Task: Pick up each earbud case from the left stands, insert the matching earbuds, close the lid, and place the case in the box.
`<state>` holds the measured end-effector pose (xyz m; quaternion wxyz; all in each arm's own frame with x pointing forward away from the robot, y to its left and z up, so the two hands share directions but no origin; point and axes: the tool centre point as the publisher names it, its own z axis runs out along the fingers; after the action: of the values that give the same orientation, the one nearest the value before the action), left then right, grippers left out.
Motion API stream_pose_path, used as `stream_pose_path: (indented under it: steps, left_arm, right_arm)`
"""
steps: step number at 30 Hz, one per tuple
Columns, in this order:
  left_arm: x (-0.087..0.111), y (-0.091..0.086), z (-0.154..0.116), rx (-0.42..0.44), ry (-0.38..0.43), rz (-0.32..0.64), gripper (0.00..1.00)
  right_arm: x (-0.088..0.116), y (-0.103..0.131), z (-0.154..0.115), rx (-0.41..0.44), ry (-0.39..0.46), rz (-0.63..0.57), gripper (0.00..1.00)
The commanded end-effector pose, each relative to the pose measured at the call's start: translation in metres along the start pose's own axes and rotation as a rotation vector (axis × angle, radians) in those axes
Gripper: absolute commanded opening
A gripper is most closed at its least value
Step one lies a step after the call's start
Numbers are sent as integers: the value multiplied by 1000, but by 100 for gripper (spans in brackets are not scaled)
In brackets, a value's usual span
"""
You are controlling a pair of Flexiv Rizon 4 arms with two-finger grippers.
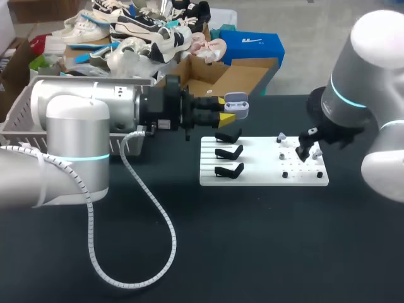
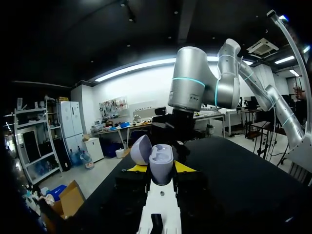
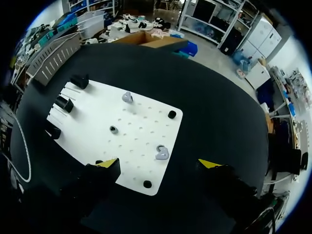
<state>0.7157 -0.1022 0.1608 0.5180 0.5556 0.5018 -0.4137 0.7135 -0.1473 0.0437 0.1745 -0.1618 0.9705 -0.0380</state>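
Earbud case (image 1: 236, 99), lid open, upper centre of the head view, clamped in the left gripper (image 1: 225, 109). Right gripper (image 3: 160, 164), fingers wide, hovers over an earbud (image 3: 161, 153) on the white board (image 1: 265, 173), lower right of the case.

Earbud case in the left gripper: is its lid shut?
No, in the left wrist view the lid stands open beside the body of the earbud case held in the left gripper.
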Motion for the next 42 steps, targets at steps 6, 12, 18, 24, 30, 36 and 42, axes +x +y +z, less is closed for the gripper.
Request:
stream_pose_path:
  steps: [6, 12, 18, 24, 30, 36, 42]
  left_arm:
    - [1, -1, 0, -4, -3, 2, 0]
    - [1, -1, 0, -4, -3, 2, 0]
    - [1, -1, 0, -4, -3, 2, 0]
    - [1, -1, 0, -4, -3, 2, 0]
    - [1, -1, 0, -4, -3, 2, 0]
    - [1, -1, 0, -4, -3, 2, 0]
    - [1, -1, 0, -4, -3, 2, 0]
  right_arm:
    - [6, -2, 6, 31, -13, 5, 95]
    - [3, -3, 8, 21, -20, 7, 55]
    - [1, -4, 11, 10, -20, -4, 48]
    - [-1, -5, 16, -6, -10, -19, 47]
    - [-2, -5, 22, -20, -6, -24, 45]
    - [-6, -5, 23, -23, -3, -26, 45]
    - [-7, -4, 23, -22, -4, -26, 42]
